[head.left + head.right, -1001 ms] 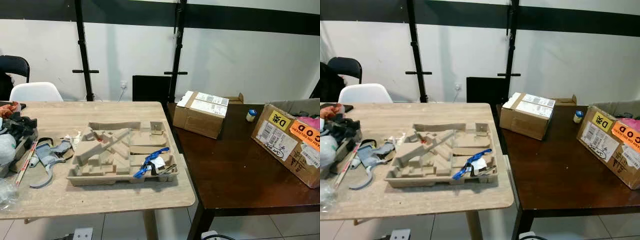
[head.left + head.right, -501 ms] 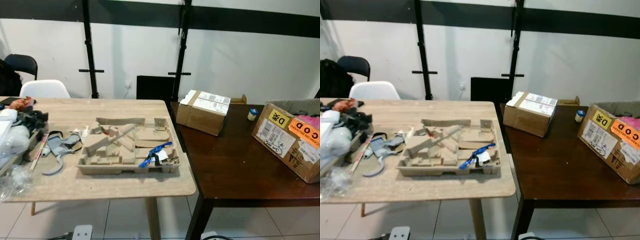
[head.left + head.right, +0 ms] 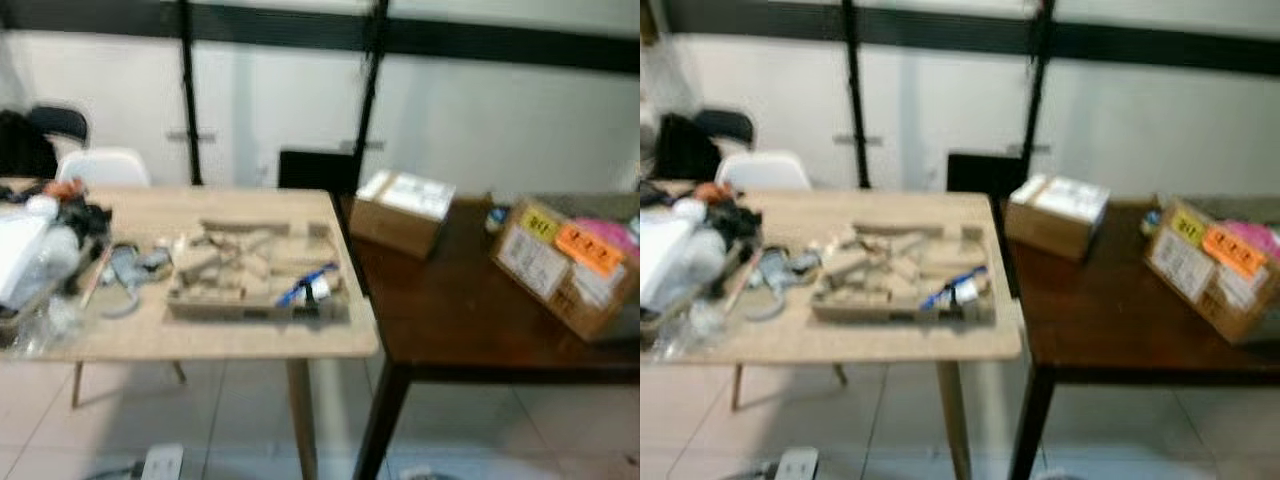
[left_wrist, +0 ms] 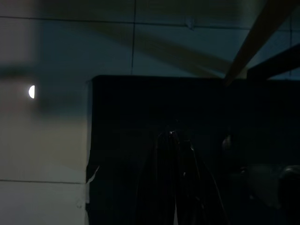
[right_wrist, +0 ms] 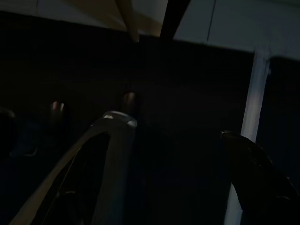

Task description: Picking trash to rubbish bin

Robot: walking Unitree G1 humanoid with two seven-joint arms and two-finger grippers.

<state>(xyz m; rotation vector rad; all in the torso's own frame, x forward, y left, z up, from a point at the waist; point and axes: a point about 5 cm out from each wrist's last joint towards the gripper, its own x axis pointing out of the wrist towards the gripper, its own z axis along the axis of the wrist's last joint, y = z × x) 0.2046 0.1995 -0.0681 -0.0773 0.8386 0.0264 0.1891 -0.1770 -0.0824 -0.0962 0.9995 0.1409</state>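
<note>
A blurred view of two desks pushed side by side. On the light wooden desk (image 3: 200,335), a moulded grey-brown cardboard packing tray (image 3: 255,270) sits near the right edge, with a blue strip of trash (image 3: 305,285) at its front right corner. Loose clutter and clear plastic bags (image 3: 35,265) crowd the left edge. On the dark brown desk (image 3: 450,320), a brown cardboard box with white labels (image 3: 400,210) stands at the back left corner. The left gripper (image 4: 174,140) hangs in shade, jaws together. The right gripper (image 5: 178,145) hangs low with jaws apart.
</note>
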